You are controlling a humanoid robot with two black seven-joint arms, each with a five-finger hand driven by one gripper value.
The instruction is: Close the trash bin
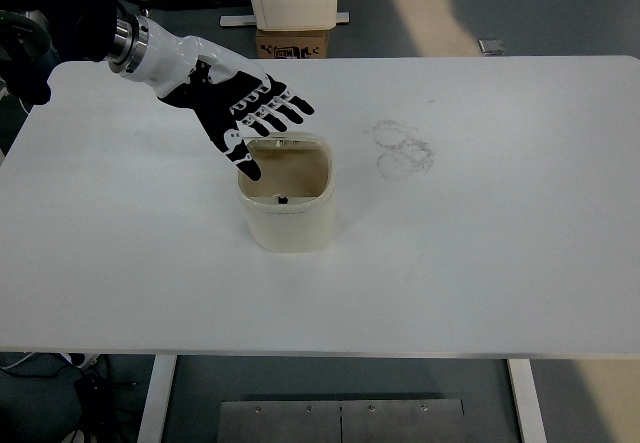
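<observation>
– What is hidden at the trash bin [287, 208]?
– Its far rim and lid are partly covered by the left hand [232, 103]; the lid is raised open.
– And the arm?
– It is cut off by the left edge.

Trash bin [287, 203] standing on the table [500, 263] left of centre, left hand [235, 103] hovering over its back-left rim, ring marks [404, 149] lying to its right.
</observation>
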